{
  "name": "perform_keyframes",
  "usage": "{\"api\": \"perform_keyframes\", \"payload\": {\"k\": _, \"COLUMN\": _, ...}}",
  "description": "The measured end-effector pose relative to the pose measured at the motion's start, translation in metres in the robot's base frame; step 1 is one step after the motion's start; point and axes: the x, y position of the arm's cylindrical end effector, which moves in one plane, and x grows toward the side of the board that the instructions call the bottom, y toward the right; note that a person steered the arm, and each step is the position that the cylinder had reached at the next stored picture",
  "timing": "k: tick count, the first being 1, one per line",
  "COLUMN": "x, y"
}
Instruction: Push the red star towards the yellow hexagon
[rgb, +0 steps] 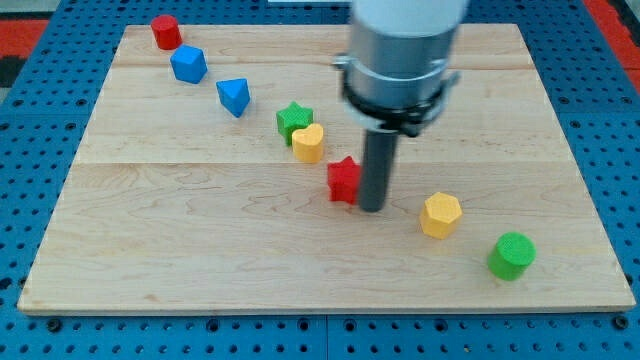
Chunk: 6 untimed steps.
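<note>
On the pale wooden board (200, 250) over a blue pegged surface (30, 120), the tip (372, 208), a bare rod gripping nothing, touches the red star (344, 180)'s right; the yellow hexagon (441, 214) sits near, rightward.

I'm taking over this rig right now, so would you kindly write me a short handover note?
My tip is down on the board, right beside the red star, on its right in the view; contact can't be confirmed.
The yellow hexagon lies to the view's right and slightly lower, apart from the star.
The tip stands between the two, on the wrong side for pushing.
Done: nothing that shows; a gap separates them.
Left: bring the tip round to the star's left, then push it towards the hexagon.
</note>
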Motion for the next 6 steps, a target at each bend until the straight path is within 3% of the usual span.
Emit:
{"api": "perform_keyframes", "payload": {"k": 1, "x": 0.039, "y": -0.009}}
{"api": "perform_keyframes", "payload": {"k": 2, "x": 0.038, "y": -0.050}}
{"api": "perform_keyframes", "payload": {"k": 4, "x": -0.033, "y": -0.090}}
{"api": "perform_keyframes", "payload": {"k": 6, "x": -0.037, "y": -0.014}}
